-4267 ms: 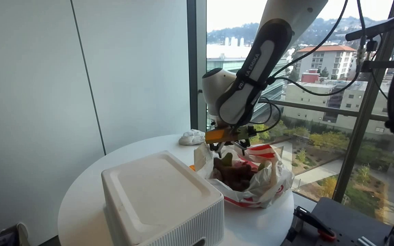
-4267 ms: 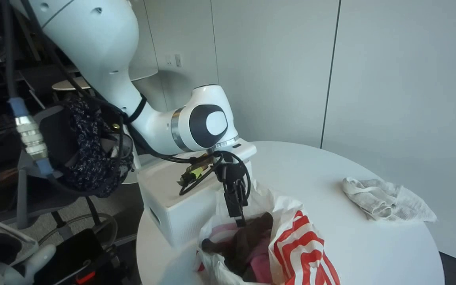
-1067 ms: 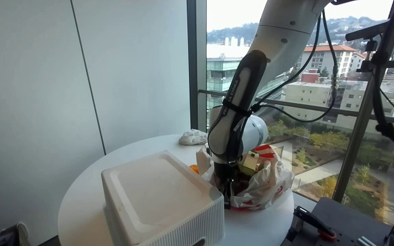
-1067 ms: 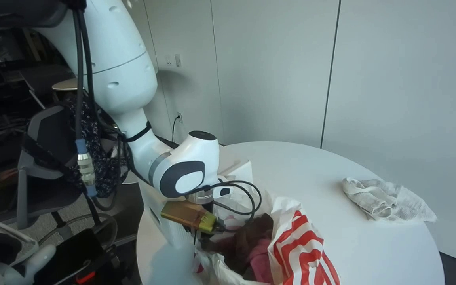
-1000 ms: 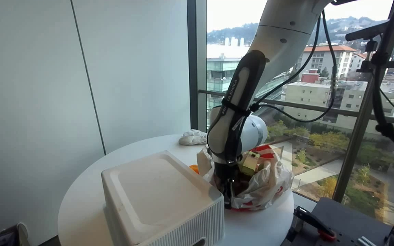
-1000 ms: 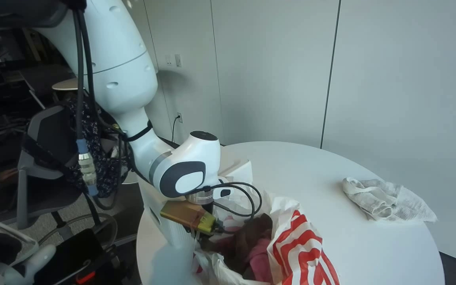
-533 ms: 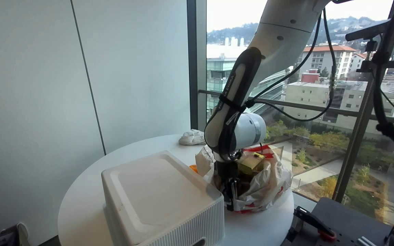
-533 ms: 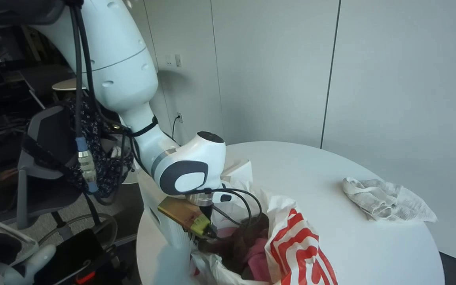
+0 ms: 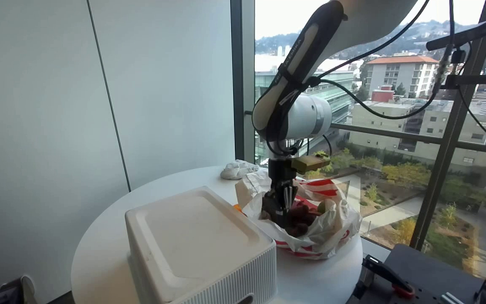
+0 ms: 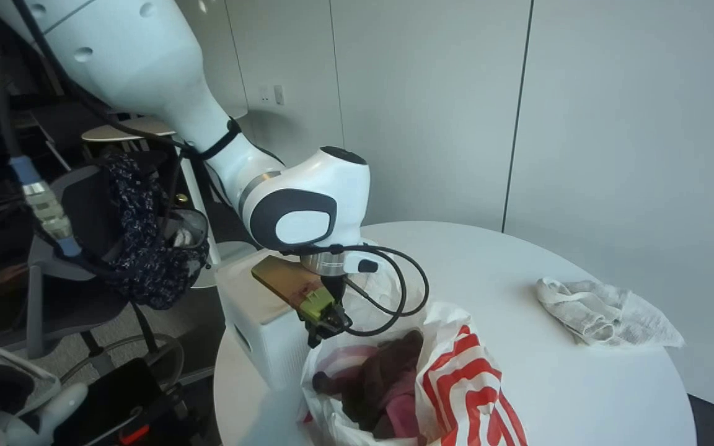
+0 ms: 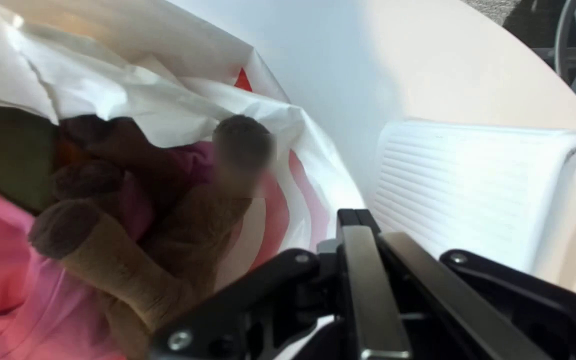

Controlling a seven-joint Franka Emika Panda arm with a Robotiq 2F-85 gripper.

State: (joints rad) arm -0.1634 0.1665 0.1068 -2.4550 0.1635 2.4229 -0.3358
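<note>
My gripper point(image 11: 355, 215) is shut, its black fingertips pressed together with nothing visible between them. In the wrist view the tips overlap the rim of a white and red striped plastic bag point(image 11: 298, 145), on the side facing a white ribbed box point(image 11: 448, 190); whether they touch the bag I cannot tell. Inside the bag lie brown plush limbs point(image 11: 118, 265), pink cloth point(image 11: 13, 295) and a dark green thing point(image 11: 8, 155). In both exterior views the bag point(image 9: 336, 228) point(image 10: 465, 384) stands gaping at the top, with the gripper above its box-side rim.
The upturned white box point(image 9: 201, 240) point(image 10: 270, 328) stands close beside the bag on a round white table point(image 9: 95, 253). A crumpled white cloth point(image 9: 238, 169) point(image 10: 605, 313) lies farther off. Something orange point(image 9: 237, 207) peeks out between box and bag. Windows border the table.
Several seconds ago the jaws stood open over the bag. A second ago the gripper was low between bag and box; it has since risen. The bag has shifted slightly.
</note>
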